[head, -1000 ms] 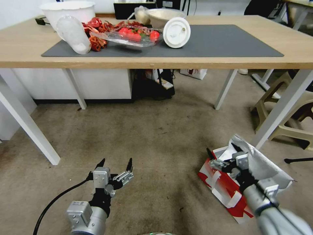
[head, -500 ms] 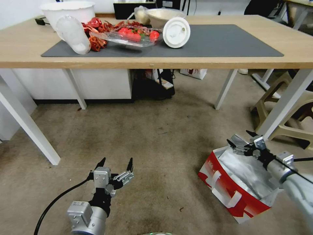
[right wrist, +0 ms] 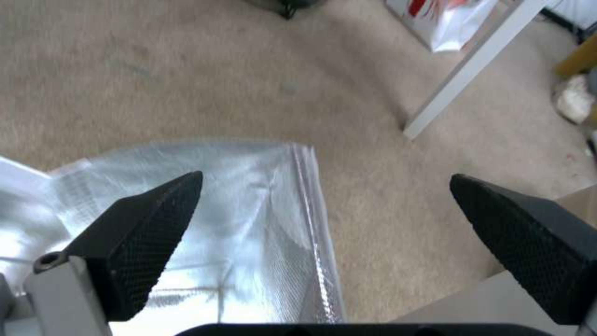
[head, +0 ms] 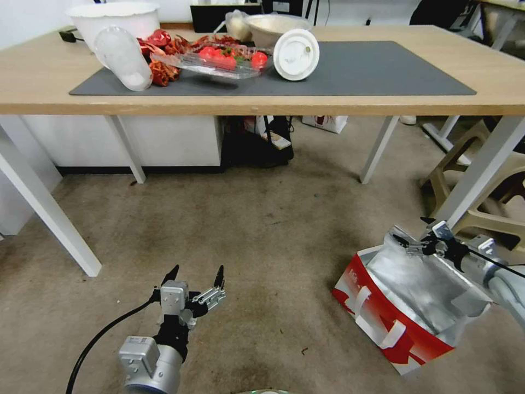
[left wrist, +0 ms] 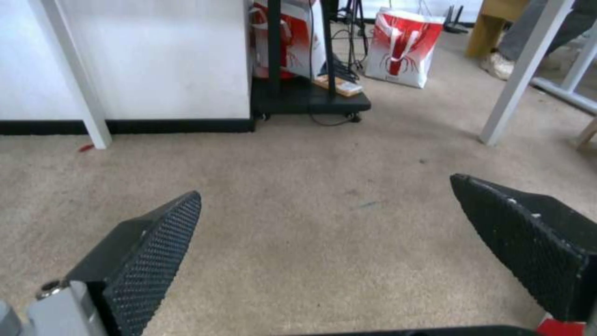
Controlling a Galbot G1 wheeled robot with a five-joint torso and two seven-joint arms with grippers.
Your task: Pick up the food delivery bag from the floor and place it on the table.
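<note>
The food delivery bag (head: 383,314) lies tilted on the floor (head: 262,230) at the lower right, red side facing me, white handles on it, its mouth showing silver foil. My right gripper (head: 414,231) hovers open at the bag's far rim. In the right wrist view the foil edge (right wrist: 311,224) runs between the spread fingers (right wrist: 143,233), nothing gripped. My left gripper (head: 197,271) hangs open low over bare floor at the lower left, with carpet between the left gripper (left wrist: 323,186) fingers. The table (head: 273,105) with its grey mat (head: 372,71) stands ahead.
On the mat sit a white bucket (head: 112,19), a tipped cup (head: 123,57), a tray of tomatoes (head: 219,60), a bowl and a round lid (head: 296,54). White table legs (head: 476,178) and a beige stool (head: 481,180) stand beside the bag. A small red-print bag (left wrist: 404,46) sits under the table.
My right gripper swung from the bag's near red side down and right to its far rim. The foil flap stands up much as before and the mouth is still open. The left arm barely moved.
</note>
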